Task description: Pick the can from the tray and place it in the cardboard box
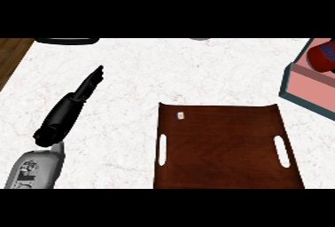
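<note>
Left hand [83, 91] open beside brown tray [222, 146]; can [323, 58] in box [307, 88].

L hand [72, 106] flat, fingers straight, pointing up-right; grey forearm below.

One arm on show: a pale grey forearm [31, 170] with dark lettering printed on its casing, too small to read, narrowing into a glossy black cylindrical wrist, then the slim black robot hand [86, 86], tapered fingers.
</note>
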Tool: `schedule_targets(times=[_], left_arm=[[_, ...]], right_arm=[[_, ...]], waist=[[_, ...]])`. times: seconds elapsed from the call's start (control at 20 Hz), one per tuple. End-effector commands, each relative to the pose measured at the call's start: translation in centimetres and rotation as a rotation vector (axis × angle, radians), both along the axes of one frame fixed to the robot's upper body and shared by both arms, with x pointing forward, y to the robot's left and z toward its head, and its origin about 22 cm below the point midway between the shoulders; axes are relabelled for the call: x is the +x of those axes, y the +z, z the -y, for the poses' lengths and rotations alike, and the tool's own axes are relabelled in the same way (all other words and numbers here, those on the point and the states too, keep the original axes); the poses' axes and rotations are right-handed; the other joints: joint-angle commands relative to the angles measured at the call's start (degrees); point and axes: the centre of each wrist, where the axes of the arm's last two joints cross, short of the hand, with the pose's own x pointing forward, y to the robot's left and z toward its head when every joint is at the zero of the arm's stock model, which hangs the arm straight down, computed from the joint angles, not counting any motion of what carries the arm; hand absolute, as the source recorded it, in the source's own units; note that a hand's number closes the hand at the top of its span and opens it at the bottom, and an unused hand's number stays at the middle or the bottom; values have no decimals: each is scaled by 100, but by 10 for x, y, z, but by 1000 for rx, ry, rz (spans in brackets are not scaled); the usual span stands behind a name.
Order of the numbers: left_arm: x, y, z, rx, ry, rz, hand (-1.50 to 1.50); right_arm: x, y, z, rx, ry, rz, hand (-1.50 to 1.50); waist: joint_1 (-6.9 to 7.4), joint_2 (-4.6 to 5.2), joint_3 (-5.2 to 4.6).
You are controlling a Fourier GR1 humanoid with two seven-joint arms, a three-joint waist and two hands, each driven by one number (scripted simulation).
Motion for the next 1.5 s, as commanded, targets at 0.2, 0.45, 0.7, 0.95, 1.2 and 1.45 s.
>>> schedule_targets(times=[0.2, 0.45, 0.7, 0.95, 1.2, 1.45], left_arm=[[6, 18, -6, -4, -8, 6, 0], [5, -5, 14, -12, -24, 5, 0], [5, 9, -3, 0, -3, 3, 0], [6, 7, -5, -5, 2, -11, 0], [4, -1, -1, -5, 1, -6, 0], [9, 23, 2, -15, -37, 33, 0]], right_arm=[[-9, -29, 43, -108, -12, -247, 150], [-16, -29, 58, -43, 138, -324, -150], [-4, -14, 49, 206, 267, -135, -150], [-2, -36, 48, 784, 250, 49, -150], [-22, -35, 74, 1041, 83, 37, -150], [-45, -11, 103, 1104, -12, 120, -150]], waist=[[94, 35, 11], [64, 58, 14], [81, 9, 19], [1, -5, 43], [-5, 73, 29], [147, 127, 50]])
